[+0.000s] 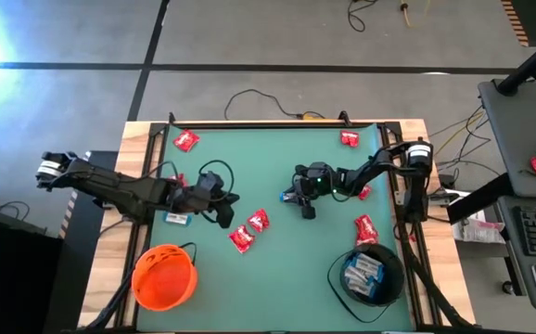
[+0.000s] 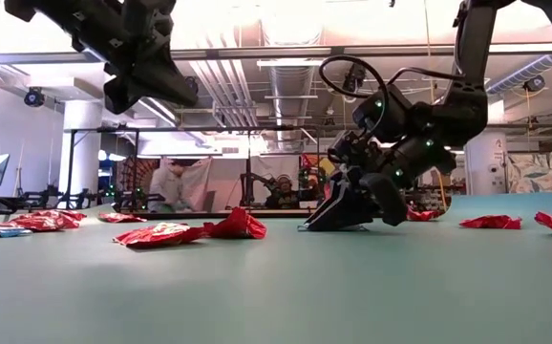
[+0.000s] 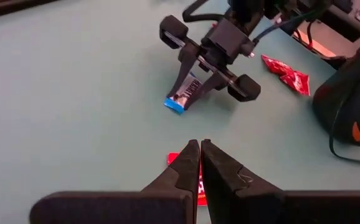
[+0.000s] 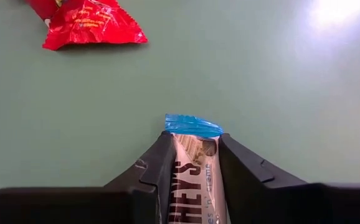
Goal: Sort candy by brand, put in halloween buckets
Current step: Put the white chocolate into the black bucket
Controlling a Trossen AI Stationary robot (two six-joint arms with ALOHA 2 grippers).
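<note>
1. high view: right gripper is down on the green table, well up-table from the black bucket, which holds blue-and-white bars. left gripper hangs across from it; orange bucket sits across the table from the black one.
2. low view: the fingers meet the mat; red candies lie scattered; an open lab room lies behind, people far off.
3. left wrist view: left jaws are clenched, empty.
4. right wrist view: right jaws are grasping the blue-and-white bar. risk: the glossy wrapper may slide out on lifting if pinched only at its edges.
</note>
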